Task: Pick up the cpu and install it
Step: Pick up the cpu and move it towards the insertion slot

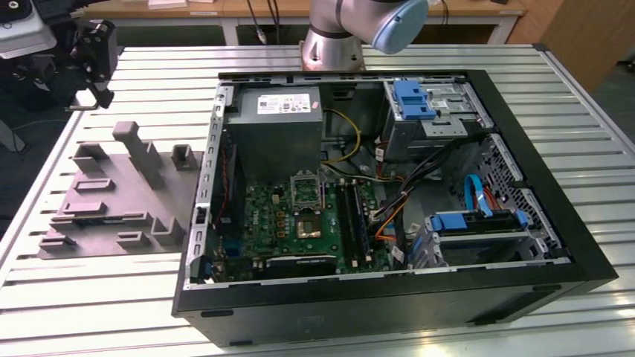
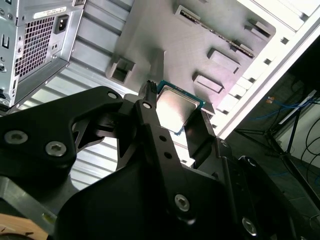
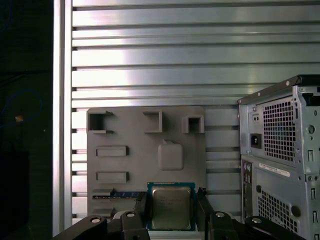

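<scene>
- Your gripper (image 3: 171,205) was clenched on the cpu (image 3: 171,207), one finger on each of two opposite edges. In both wrist views the chip sat flat between them.
- In the exterior view the gripper hung at about ten o'clock, above the far end of the grey fixture tray (image 1: 100,216). The cpu was in the air there, well apart from the socket (image 1: 305,187) near the centre of the open computer case (image 1: 377,309).
- The hold was on thin edges only, so I judge that a jolt or a slight tilt could let the chip slide out.
- If it dropped, it would land on the tray's raised blocks or on the slatted table (image 1: 100,305), whose grooves could catch a corner.
- The case wall stood between the tray and the socket, so a low path could clip it.
- The cables (image 1: 397,190) lay loose at three o'clock of the socket, with the grey power supply (image 1: 278,126) at twelve. Both crowd the approach.
- A chip seated rotated or tilted could damage the socket contacts.
- The table was ribbed metal, bright with glare.
- A wooden desk (image 1: 198,11) stood at twelve o'clock beyond the table. The second wrist view showed dark floor with trailing wires and the legs of a stand (image 2: 290,145).
</scene>
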